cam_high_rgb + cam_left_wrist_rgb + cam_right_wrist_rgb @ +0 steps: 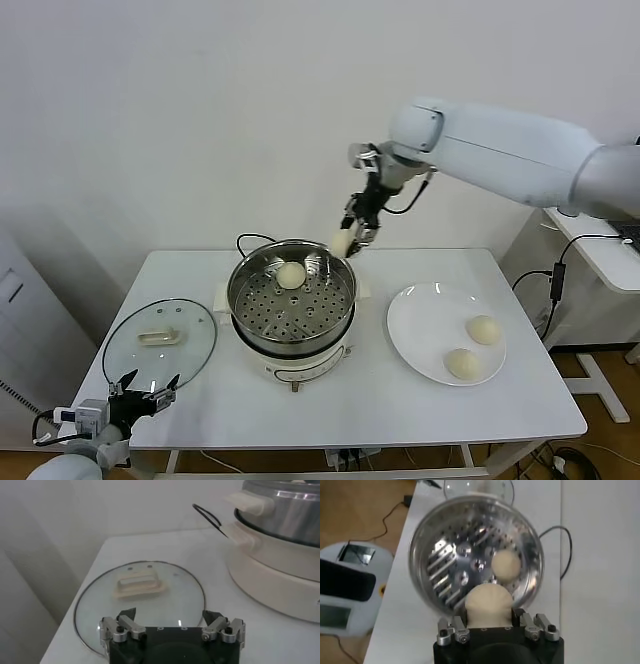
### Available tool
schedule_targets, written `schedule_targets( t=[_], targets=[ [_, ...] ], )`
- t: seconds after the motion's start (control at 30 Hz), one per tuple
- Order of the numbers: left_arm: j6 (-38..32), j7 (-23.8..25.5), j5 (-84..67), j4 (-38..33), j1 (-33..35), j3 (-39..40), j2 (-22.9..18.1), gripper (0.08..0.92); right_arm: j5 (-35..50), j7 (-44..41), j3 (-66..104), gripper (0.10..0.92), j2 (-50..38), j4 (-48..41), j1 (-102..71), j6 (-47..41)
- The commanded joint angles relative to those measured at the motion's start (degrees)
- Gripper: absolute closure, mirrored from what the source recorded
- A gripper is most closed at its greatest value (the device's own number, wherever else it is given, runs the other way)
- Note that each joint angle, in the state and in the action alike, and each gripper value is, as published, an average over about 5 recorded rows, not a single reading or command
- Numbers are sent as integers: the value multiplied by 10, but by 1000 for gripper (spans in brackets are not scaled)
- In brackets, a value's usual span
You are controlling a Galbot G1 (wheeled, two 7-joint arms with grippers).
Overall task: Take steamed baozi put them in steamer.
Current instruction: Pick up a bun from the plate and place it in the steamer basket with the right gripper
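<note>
The right gripper is clenching a baozi above the steamer rim (one bun inside), the left gripper idling released by the glass lid.

even, bright overhead light; soft shadows on table; glare on steamer tray; wrist views slightly soft.

Four baozi: one in the single steamer, one held above it, two on the one plate; one glass lid.
</note>
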Motion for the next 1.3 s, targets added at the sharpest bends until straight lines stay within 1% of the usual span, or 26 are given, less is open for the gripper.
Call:
schedule_targets(
  t=[0.03, 0.2, 0.43, 0.77, 1.17, 1.23, 1.3],
  targets=[
    [-1, 0, 0, 1, 0, -1, 0, 177, 33, 37, 6, 491, 78, -27, -33, -26],
    [-2, 0, 0, 1, 3, -2, -1, 177, 37, 74, 15, 491, 94, -28, -73, -47],
    [-3, -1, 0, 1, 4, -3, -1, 177, 34, 100, 21, 491, 111, -43, -110, -57],
    [-6, -1, 0, -1, 10, -8, -3, 177, 16, 122, 37, 491, 134, -72, -154, -65],
    [-6, -1, 0, -1, 12, -9, -4, 177, 2, 137, 44, 490, 146, -84, -179, -74],
    [-6, -1, 0, -1, 12, -9, -4, 177, 2, 140, 44, 479, 146, -85, -181, -75],
    [-6, -1, 0, -1, 12, -9, -4, 177, 2, 142, 45, 444, 146, -85, -182, -76]
  ],
)
